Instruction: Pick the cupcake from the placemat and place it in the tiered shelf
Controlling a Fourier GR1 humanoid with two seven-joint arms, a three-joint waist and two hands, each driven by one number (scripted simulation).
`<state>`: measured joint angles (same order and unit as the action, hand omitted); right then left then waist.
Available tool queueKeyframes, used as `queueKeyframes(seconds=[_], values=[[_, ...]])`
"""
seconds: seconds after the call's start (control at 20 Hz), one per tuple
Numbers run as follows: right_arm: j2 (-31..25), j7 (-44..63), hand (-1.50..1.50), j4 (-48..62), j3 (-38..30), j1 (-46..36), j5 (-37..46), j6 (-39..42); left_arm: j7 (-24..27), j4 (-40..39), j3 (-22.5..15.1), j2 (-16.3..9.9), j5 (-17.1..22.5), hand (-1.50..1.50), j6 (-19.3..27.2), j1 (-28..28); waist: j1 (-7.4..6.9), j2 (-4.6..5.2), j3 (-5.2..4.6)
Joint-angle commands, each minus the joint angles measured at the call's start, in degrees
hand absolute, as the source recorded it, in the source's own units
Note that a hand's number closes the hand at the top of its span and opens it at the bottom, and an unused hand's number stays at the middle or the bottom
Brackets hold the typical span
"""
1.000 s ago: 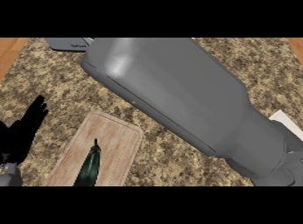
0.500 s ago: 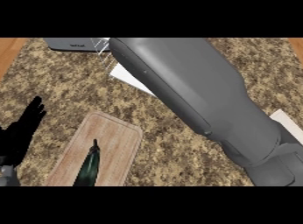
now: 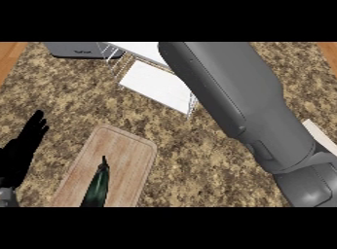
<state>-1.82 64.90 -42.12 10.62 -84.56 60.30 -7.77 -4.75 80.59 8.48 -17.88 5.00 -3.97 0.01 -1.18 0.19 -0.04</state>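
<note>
Withdrawing step, most likely: right forearm swinging back to the right, away from the tiered shelf. Right hand out of sight past the top edge, so cannot tell whether those fingers are clenched, released or wrapped round the cupcake. No cupcake to be seen anywhere. Maybe up on the shelf, but only a guess. Pale strip near the right edge, beside the forearm, probably a bit of the placemat, with nothing showing on it.

Left hand resting at the lower left, fingers straight and released, holding nothing. Just to the right of those fingers, a wooden cutting board with a dark green thing lying on it. Well above and to the right of those fingers, the white shelf, with a grey box just beside its left corner.

Next: keep drawing the hidden hand back to the right, away from the shelf. Mind the thin wire posts.
</note>
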Motion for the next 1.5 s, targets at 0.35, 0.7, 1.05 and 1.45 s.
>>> queueKeyframes(seconds=[0.35,0.7,1.05,1.45], values=[[1.8,1.2,-1.5,2.8,-2.4,3.2,1.4,-12.0,-2.5,0.1,0.9,-0.9,-0.5,0.0,0.1,-2.0,-0.14,0.05,0.02],[1.8,2.2,-1.5,-3.8,-8.1,1.9,-4.0,-16.7,0.0,-2.3,1.6,-0.8,-0.4,0.0,-0.8,-2.0,-0.06,-0.12,-0.02],[1.8,-0.7,-1.5,-17.3,-11.1,7.4,-4.9,-20.3,-0.9,-0.9,1.7,-0.3,-0.7,0.0,-0.1,-0.7,2.11,-0.84,0.1],[-1.8,8.0,-1.5,-41.0,-11.3,12.8,-1.2,-6.5,-2.0,2.7,3.5,-0.5,0.7,0.0,-0.1,4.3,3.84,-1.89,0.2]])
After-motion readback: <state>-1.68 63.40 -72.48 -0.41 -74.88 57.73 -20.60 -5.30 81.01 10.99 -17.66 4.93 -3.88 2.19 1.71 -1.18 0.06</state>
